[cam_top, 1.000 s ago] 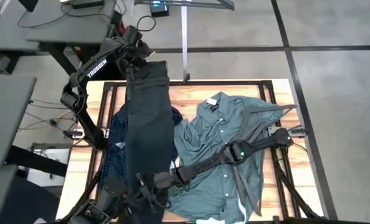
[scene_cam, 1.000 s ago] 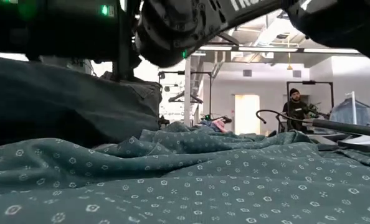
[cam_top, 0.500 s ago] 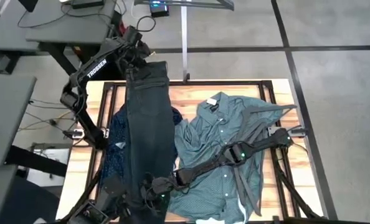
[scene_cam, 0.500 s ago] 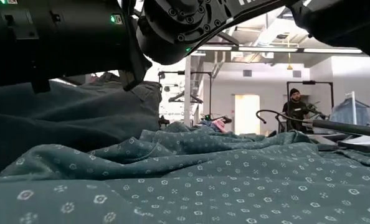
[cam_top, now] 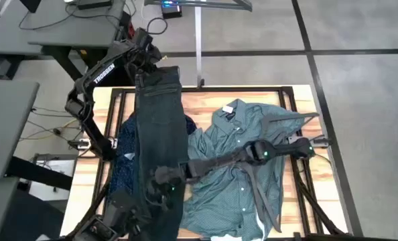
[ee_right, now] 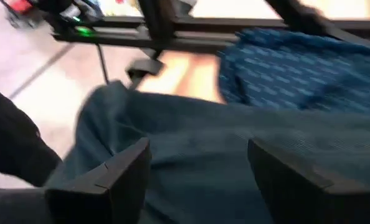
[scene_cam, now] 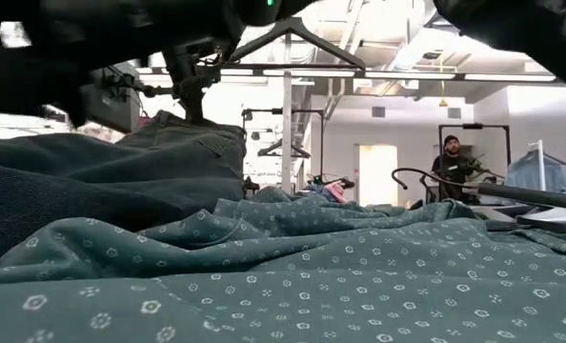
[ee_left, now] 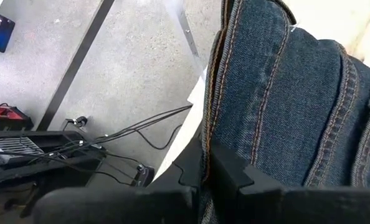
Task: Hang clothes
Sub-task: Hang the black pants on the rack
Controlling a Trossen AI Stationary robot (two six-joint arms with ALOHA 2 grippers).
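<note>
The dark jeans [cam_top: 160, 140] lie lengthwise down the table's left half, from the far edge to the near edge, over the navy dotted shirt [cam_top: 124, 155]. The teal shirt [cam_top: 242, 150] is spread flat on the right half. My left gripper [cam_top: 147, 67] is shut on the jeans' far end, beyond the table's far edge. My right gripper [cam_top: 160, 186] hovers open over the jeans' near part [ee_right: 197, 124], its fingers [ee_right: 113, 177] clear of the cloth. My left gripper pinches the stitched side edge [ee_left: 211, 134] of the jeans' far end between its two shut fingers. This end is held raised [scene_cam: 195, 122] above the table's far edge, and the denim slopes down from it onto the table.
A metal rack pole [cam_top: 198, 47] stands just beyond the far edge, with a black hanger [scene_cam: 293, 36] on it. Desks with cables [cam_top: 65, 27] stand at the far left. A person [scene_cam: 452, 157] stands far off in the room.
My right gripper has opened and let go of the jeans' near part, then risen and moved a little toward the far edge. The near part of the jeans has settled lower onto the table. The left gripper has kept its hold.
</note>
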